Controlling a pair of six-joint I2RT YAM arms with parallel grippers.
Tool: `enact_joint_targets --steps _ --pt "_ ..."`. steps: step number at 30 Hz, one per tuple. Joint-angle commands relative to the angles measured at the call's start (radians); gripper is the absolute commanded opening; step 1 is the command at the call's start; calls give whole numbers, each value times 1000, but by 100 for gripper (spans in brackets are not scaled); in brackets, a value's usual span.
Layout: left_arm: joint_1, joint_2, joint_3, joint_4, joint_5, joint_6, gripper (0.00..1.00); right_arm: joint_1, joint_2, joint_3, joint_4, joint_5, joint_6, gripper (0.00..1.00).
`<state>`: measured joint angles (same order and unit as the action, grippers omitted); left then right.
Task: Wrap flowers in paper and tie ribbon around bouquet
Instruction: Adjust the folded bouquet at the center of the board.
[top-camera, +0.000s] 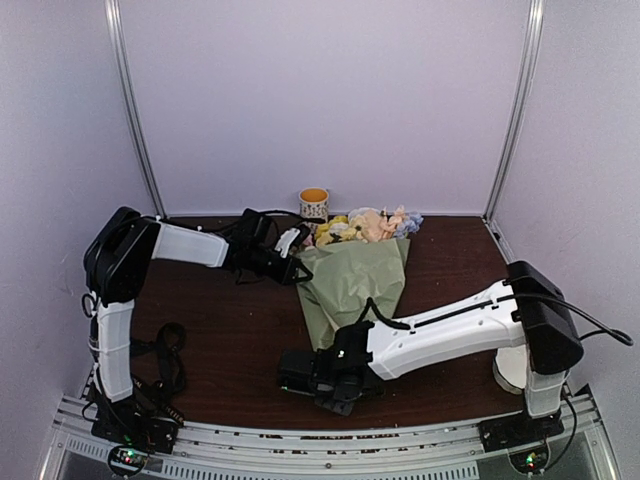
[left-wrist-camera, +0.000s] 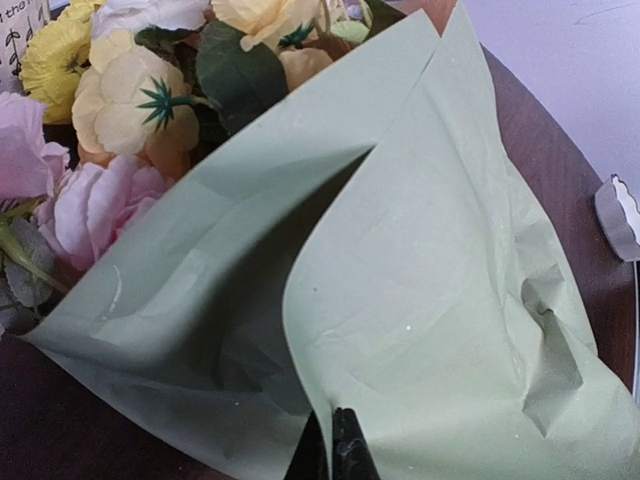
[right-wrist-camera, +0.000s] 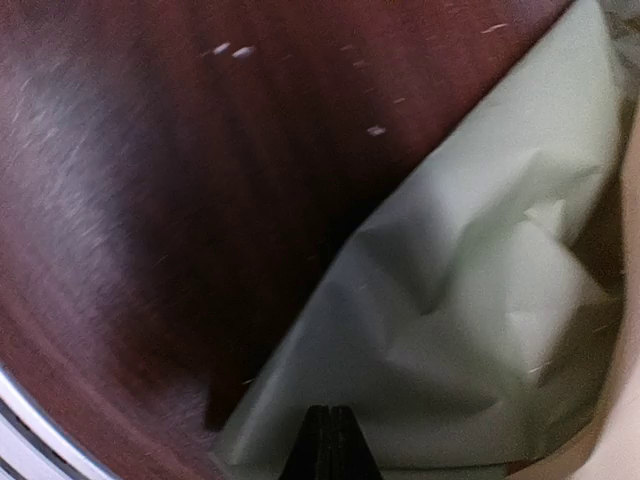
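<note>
Right gripper (right-wrist-camera: 330, 445): fingertips pressed together, low over the near corner of the paper (top-camera: 355, 280); catch on the sheet impossible to tell.
Table (top-camera: 230, 330): bare dark wood just left of that corner.
Bouquet axis: running near to far, narrow stem end toward the right arm, wide mouth away.
Nearer arm: the right one, right at the stem end and a touch to its left.
Left gripper (left-wrist-camera: 340, 445): closed tight at the edge of the overlapping flap, on the cone's left side; likely pinching it, not certain.
Flowers (top-camera: 365, 226): spilling from the far end of the cone, yellow, pink and peach.
Ribbon: in dark loops on the table by the left arm's base.
Cup (top-camera: 314, 204): farthest back, just beyond the blooms.
</note>
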<state>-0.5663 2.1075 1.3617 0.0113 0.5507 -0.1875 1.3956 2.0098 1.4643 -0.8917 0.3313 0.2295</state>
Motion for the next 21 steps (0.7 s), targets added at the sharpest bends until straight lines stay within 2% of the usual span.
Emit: enact_joint_targets --steps 1,8,15,19,21 --pt "35 29 50 -22 -45 22 0 58 -10 -71 -29 -134 -16 0" --pt "41 35 52 -39 -50 42 0 69 -86 -186 -44 -173 41 0" --pt "41 34 20 -9 -30 37 0 116 -248 -136 29 -165 27 0" --pt "42 34 10 -3 -23 39 0 117 -422 -195 170 -243 5 11" --pt "41 34 6 3 -21 42 0 103 -503 -245 251 -223 32 19"
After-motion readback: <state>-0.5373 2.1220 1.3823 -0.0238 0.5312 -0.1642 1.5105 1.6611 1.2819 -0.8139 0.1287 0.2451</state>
